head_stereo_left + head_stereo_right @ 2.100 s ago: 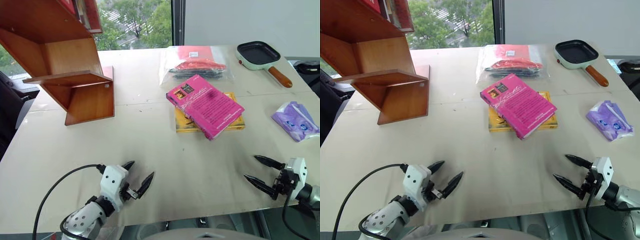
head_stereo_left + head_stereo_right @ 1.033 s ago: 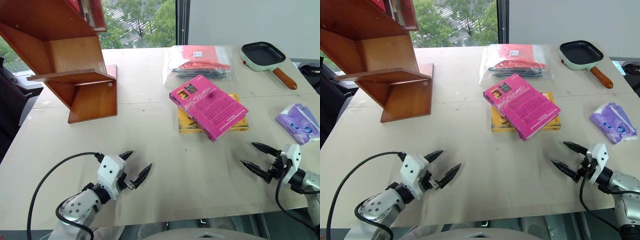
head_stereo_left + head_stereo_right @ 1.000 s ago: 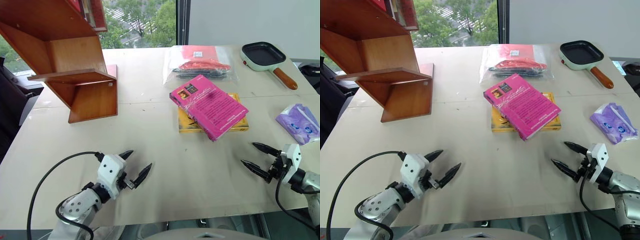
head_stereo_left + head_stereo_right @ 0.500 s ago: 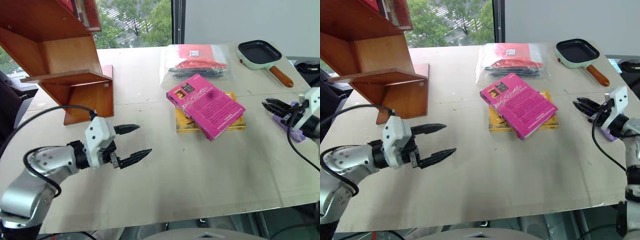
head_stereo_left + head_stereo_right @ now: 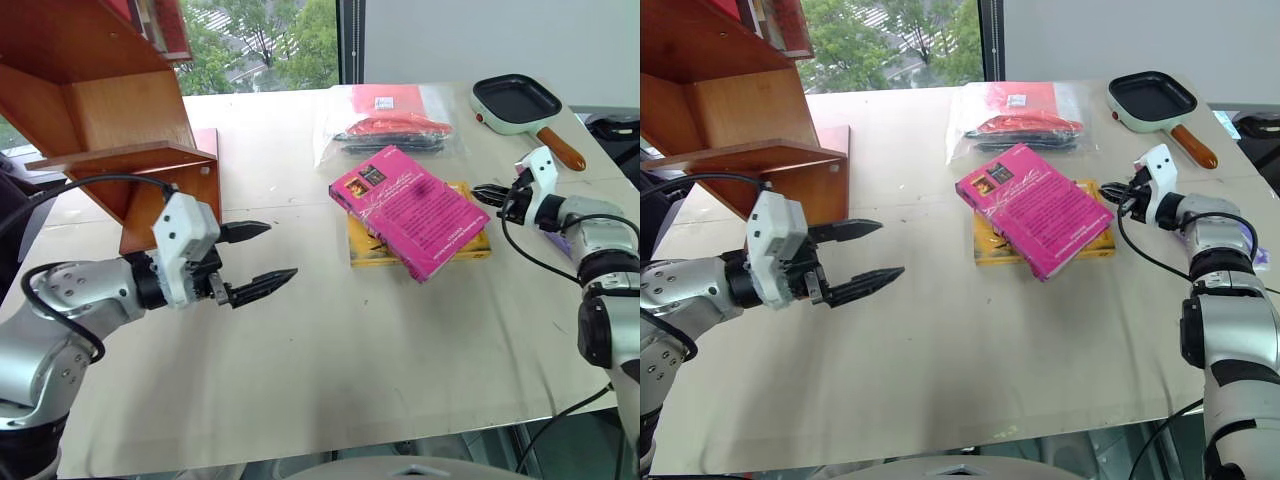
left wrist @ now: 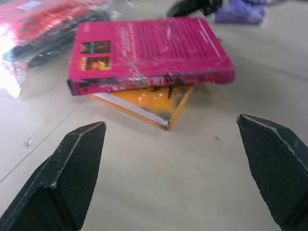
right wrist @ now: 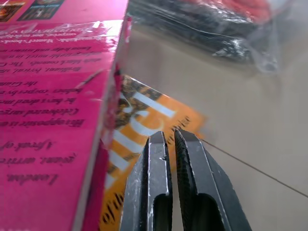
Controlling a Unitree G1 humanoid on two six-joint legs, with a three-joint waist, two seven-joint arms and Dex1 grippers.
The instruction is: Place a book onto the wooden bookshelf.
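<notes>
The pink book (image 5: 410, 210) lies askew on top of a yellow book (image 5: 470, 243) near the middle of the table (image 5: 330, 360), toward its far edge, untouched by either arm. The right gripper (image 5: 1116, 192), fingers pinched on the edge of the yellow book's cover, sits low just beside the stack's right edge, probably to nudge or lift the cover. The left gripper (image 5: 258, 258) hovers with fingers spread wide, aimed at the stack from the left, likely ready to receive it. The wooden bookshelf (image 5: 110, 120) stands at the far-left corner.
</notes>
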